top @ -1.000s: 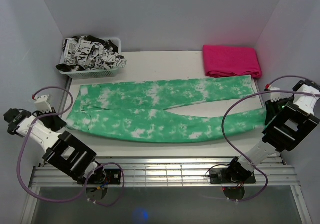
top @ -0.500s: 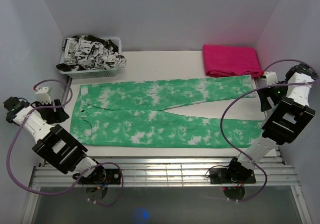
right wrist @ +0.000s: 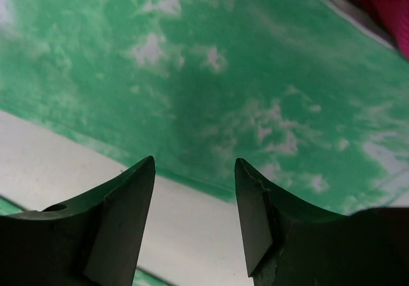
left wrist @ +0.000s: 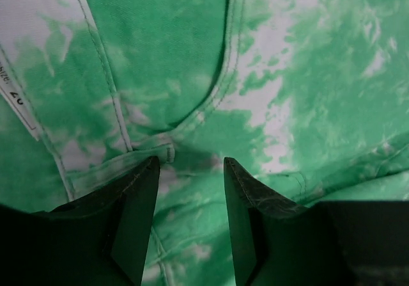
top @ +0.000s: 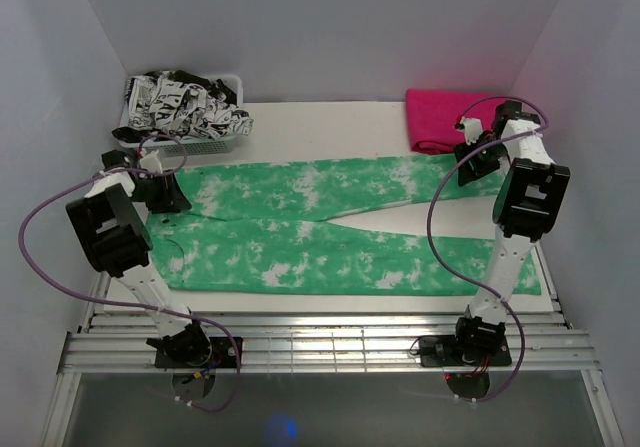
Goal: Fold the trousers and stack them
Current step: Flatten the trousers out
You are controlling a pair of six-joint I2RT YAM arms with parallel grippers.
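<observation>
**A:** White walls on three sides and a white counter (top: 340,117) below. What sits at the back of it?

**B:** In the far left corner there is a pale slotted basket (top: 200,149). It is heaped with crumpled black-and-white printed fabric (top: 185,102), which spills over the rim. In the far right corner a folded magenta-pink cloth (top: 462,119) lies straight on the counter, not in any container.

**A:** And the trousers?

**B:** The trousers (top: 320,229) are spread flat across the middle of the counter, with the waist to the left and both legs running right. The far leg ends just beside the pink cloth, and the near leg reaches the right edge.

**A:** Where is the left claw?

**B:** The left claw (left wrist: 190,167) is over the waist end. Its jaws stand moderately apart and hold nothing. The left wrist view shows stitched seams between the fingers and a white size label (left wrist: 16,100) at the left edge.

**A:** And the right one?

**B:** The right claw (right wrist: 195,167) is over the far leg near its hem. It is parted about as much and is empty too. Green fabric and a strip of bare counter show in the gap between its fingers.
</observation>
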